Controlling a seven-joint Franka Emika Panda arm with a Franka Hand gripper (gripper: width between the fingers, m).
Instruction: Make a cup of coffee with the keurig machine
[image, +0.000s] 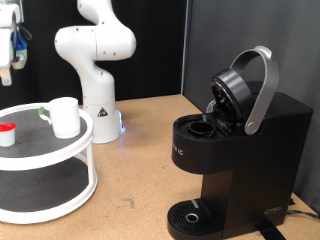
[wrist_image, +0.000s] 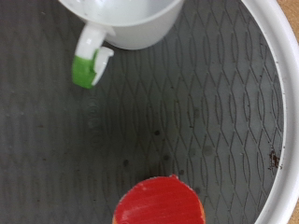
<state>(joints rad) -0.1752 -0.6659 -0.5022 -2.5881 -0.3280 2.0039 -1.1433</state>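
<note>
The white cup (image: 65, 116) stands on the top tier of a white round two-tier stand (image: 60, 152) at the exterior view's left. In the wrist view the cup (wrist_image: 126, 21) shows from above, with a green mark (wrist_image: 84, 69) on its handle. A small white pod with a red top (image: 7, 133) sits beside it on the same tier, and it also shows in the wrist view (wrist_image: 159, 202). The black keurig machine (image: 240, 150) stands at the exterior view's right with its grey-handled lid (image: 258, 88) raised. My gripper (image: 10, 60) hangs at the exterior view's top left, high above the stand and half cut off. Its fingers do not show in the wrist view.
The arm's white base (image: 98, 105) stands at the back, next to the stand. The stand's dark mesh floor (wrist_image: 187, 121) has a raised white rim (wrist_image: 283, 103). The machine's round drip tray (image: 190, 215) holds nothing. A brown tabletop (image: 140, 170) lies between stand and machine.
</note>
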